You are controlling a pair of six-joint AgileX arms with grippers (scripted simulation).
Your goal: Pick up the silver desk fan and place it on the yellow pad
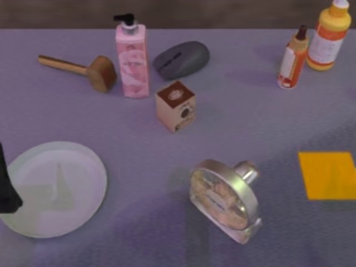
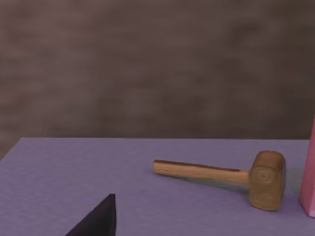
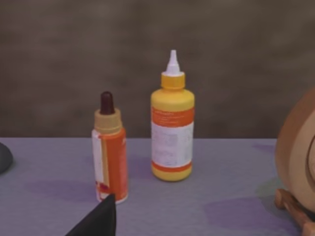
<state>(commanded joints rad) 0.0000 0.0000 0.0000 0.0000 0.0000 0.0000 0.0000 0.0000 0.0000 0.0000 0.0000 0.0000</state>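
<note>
Wooden stand (image 3: 295,209) — right wrist only.

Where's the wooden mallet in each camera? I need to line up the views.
Top view: mallet lies at the far left, its head just left of the pink bottle.
Left wrist view: mallet lies ahead, its head close to the pink bottle at the picture's edge.
Right wrist view: not in it.
Shared landmark: the pink bottle, seen in the top and left wrist views.

Setting: rendered simulation tabletop
Surface: purple table (image 1: 250,111)
Backdrop: plain brown wall (image 2: 157,64)
Evidence: unrelated props, wooden mallet (image 1: 83,69), computer mouse (image 1: 181,59), pump bottle (image 1: 132,55)
</note>
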